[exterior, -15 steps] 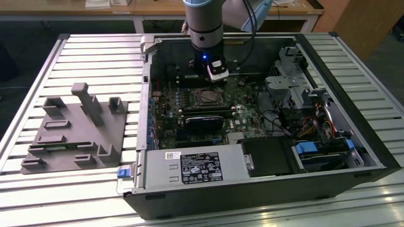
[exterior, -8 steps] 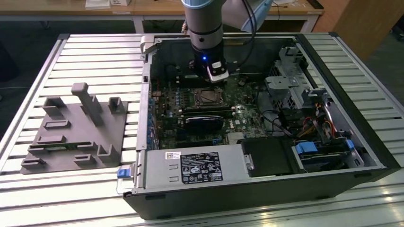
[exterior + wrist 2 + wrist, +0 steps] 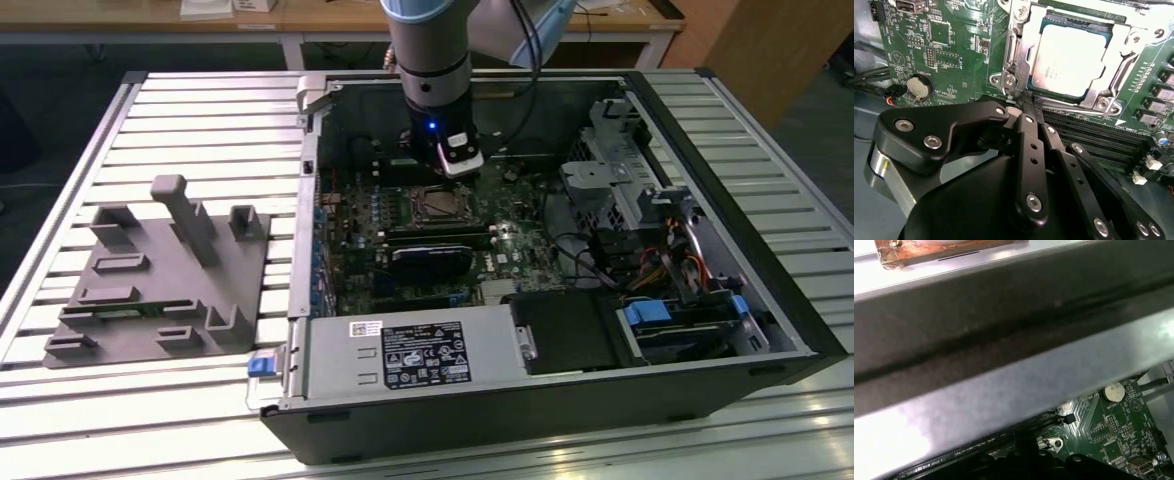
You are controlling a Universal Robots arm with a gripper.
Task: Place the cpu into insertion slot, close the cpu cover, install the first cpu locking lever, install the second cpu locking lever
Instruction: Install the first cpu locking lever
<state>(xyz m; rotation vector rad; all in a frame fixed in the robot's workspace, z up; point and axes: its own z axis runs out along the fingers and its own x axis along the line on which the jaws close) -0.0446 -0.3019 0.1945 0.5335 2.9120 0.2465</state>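
We list one open computer case (image 3: 767,300) lying on a slatted metal tabletop (image 3: 200,110), with a grey moulded fixture (image 3: 160,270) beside it on the exterior view's left. Inside the case is a green motherboard (image 3: 954,45), and a labelled power supply (image 3: 400,355) sits along the near wall. The insertion slot (image 3: 438,205) is near the middle of the board, directly below the arm. The cpu (image 3: 1071,57) is seated flat in that slot, silvery top up. The cpu cover (image 3: 1089,97) lies down around it, so the chip shows through the cut-out centre. In the second wrist view the tool (image 3: 1026,100) has its black fingers (image 3: 1029,135) drawn together. Their tips are at a corner of the cover frame, on the side facing the long memory slots (image 3: 1094,135). We cannot tell whether anything thin is pinched between them. A coin cell battery (image 3: 919,86) is mounted on the board well apart from the slot. In the first wrist view the case's metal edge (image 3: 1004,355) crosses in front of the board.
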